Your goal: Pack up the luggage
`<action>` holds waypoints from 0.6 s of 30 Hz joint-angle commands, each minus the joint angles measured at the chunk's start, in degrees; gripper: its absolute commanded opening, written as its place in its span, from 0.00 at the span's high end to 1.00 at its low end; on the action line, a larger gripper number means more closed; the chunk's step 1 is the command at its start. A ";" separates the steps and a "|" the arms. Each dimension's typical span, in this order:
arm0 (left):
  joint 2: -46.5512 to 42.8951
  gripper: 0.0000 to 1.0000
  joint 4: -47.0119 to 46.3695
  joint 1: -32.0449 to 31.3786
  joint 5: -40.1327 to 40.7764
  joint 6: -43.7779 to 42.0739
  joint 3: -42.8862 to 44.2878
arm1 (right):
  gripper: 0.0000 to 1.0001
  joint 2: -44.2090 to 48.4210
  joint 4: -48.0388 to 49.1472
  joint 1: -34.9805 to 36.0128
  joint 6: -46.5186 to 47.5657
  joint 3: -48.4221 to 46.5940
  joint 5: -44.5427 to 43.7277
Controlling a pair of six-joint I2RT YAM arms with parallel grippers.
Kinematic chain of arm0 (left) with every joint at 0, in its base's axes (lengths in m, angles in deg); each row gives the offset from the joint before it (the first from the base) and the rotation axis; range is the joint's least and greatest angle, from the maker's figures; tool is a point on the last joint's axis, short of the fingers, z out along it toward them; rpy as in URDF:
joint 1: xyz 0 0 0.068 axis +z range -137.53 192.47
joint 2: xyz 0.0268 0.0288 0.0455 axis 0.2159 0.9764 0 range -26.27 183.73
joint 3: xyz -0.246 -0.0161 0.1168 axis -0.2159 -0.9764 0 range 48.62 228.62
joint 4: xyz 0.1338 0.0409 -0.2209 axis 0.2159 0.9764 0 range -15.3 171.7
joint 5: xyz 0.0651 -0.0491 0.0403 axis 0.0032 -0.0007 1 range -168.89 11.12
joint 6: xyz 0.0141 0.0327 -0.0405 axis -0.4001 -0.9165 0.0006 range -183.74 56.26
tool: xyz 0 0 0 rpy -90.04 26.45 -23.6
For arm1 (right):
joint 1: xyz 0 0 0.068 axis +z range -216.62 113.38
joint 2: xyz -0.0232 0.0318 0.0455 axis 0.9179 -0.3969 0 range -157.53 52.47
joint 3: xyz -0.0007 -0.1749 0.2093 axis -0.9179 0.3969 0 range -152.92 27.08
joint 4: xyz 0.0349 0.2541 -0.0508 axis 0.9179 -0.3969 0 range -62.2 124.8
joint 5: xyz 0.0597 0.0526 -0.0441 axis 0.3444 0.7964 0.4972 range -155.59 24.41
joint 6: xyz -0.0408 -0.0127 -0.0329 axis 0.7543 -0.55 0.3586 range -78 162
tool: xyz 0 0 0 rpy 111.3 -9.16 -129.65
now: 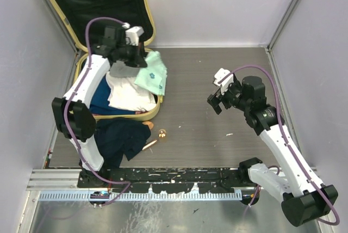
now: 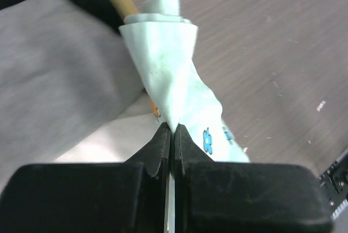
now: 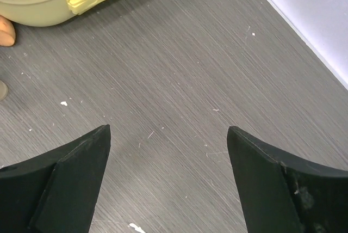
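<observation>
left gripper (image 2: 172, 129) pinches mint floral cloth (image 2: 174, 75) — maybe a shirt — at right rim of luggage (image 1: 142, 115); right gripper (image 3: 168, 129) gapes wide, empty, well right of it.

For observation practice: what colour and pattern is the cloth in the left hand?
The cloth is mint green with small blue flowers; clearest in the left wrist view.

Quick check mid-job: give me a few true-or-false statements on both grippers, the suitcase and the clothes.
1. The left gripper is shut on the mint-green flowered cloth. True.
2. The right gripper holds a garment. False: it is open and empty above the grey table.
3. The pale-yellow hard-shell suitcase is closed. False: its lid stands open.
4. A dark navy garment lies on the table outside the suitcase's near edge. True.
</observation>
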 commanded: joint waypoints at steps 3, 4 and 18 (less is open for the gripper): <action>-7.50 1.00 -1.29 11.10 1.44 -0.31 -5.55 | 0.08 -2.50 5.05 0.04 -2.48 -1.84 1.83; -8.38 1.00 -1.76 12.96 1.93 -0.36 -7.11 | 0.08 -3.19 5.29 0.06 -2.87 -2.05 1.85; -7.38 0.99 -6.32 28.38 11.10 -6.63 -18.17 | 0.12 -18.53 9.56 1.62 -11.07 -7.81 8.34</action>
